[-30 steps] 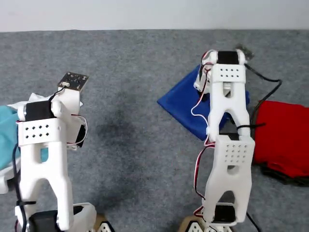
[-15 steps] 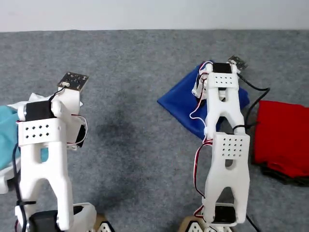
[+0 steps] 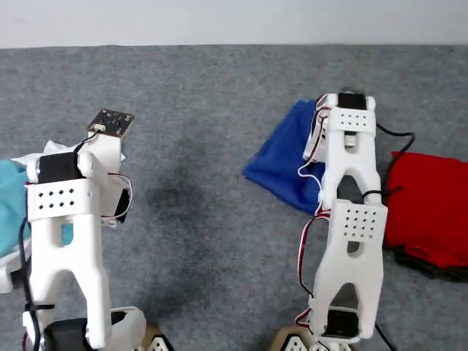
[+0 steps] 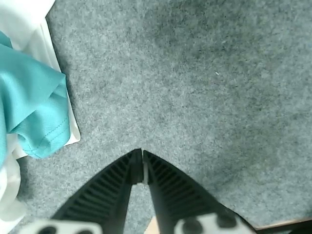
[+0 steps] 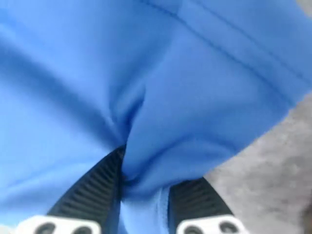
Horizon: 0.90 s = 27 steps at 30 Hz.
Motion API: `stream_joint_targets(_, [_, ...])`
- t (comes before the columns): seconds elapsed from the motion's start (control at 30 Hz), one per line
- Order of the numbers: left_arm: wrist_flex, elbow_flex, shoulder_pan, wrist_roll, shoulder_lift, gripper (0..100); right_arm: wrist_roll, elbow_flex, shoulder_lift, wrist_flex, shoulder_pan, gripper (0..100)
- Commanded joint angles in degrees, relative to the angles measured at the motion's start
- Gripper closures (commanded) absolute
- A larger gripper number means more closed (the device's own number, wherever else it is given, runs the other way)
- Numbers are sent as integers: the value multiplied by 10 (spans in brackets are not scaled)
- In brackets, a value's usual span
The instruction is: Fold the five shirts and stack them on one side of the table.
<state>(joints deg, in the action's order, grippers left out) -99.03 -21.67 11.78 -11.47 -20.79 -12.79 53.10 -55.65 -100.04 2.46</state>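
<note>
One blue shirt point(image 5: 204, 92) in right hand point(image 5: 145, 170)

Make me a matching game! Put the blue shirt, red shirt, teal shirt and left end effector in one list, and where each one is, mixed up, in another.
1. blue shirt
2. red shirt
3. teal shirt
4. left end effector

A. shut, above bare grey carpet
B. resting on white cloth
C. pinched in the right end effector
D. lying untouched at the far right

Pairs: 1-C, 2-D, 3-B, 4-A
</note>
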Motion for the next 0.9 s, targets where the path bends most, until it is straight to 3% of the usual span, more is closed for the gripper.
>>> stream_joint_targets(0.0, [-14, 4, 5, -3, -20, 994, 101, 26, 84, -30, 25, 990])
stream_joint_targets(0.5, [-15, 6, 4, -4, -20, 994, 229, -201, 421, -29, 146, 990])
stream_joint_targets(0.87, [-15, 7, 3, -1, -20, 994, 375, -222, 474, -26, 296, 990])
